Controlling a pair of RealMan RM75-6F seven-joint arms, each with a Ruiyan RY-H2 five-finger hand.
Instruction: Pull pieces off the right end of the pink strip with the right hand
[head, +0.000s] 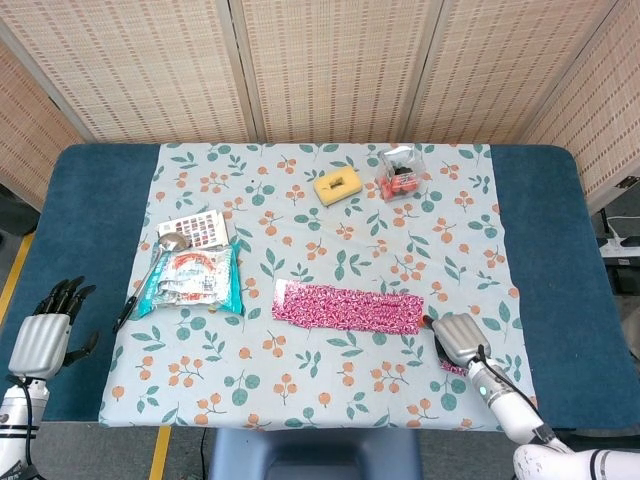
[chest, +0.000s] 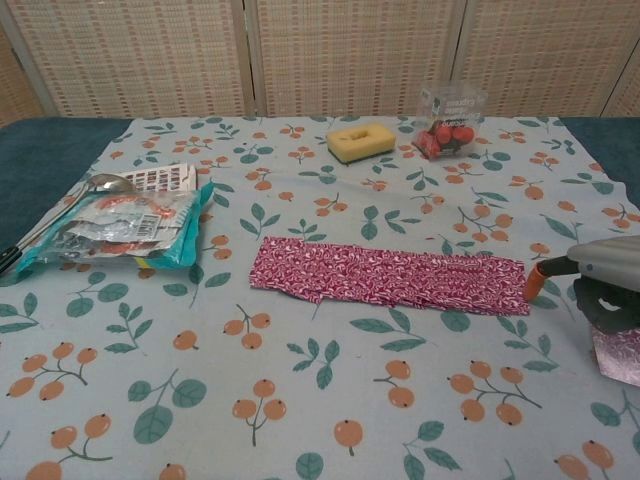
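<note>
Lying flat near the middle of the flowered tablecloth (head: 470, 215), the pink strip (head: 347, 307) stretches left to right, its right end close to the right hand (head: 457, 337). One orange fingertip (chest: 534, 281) of this hand points at that end and stands just beside it; whether it touches the strip I cannot tell. The other fingers seem curled under the grey back of the hand, and I cannot tell if they hold anything. A small torn pink piece (chest: 618, 353) lies on the cloth under and beside the hand, apart from the strip.

To the left of the strip a teal snack packet (head: 192, 279) rests on the cloth, with a spoon (head: 150, 275) along its left edge and a sheet of small coloured squares (head: 195, 228) just behind it. Further back there is a yellow sponge (head: 338, 186) and, to its right, a clear bag with red things inside (head: 400, 173).

The left hand (head: 45, 332) is well apart from all this, over the blue table cover (head: 70, 230) at the near left corner. Its dark fingers are spread a little and it holds nothing.
</note>
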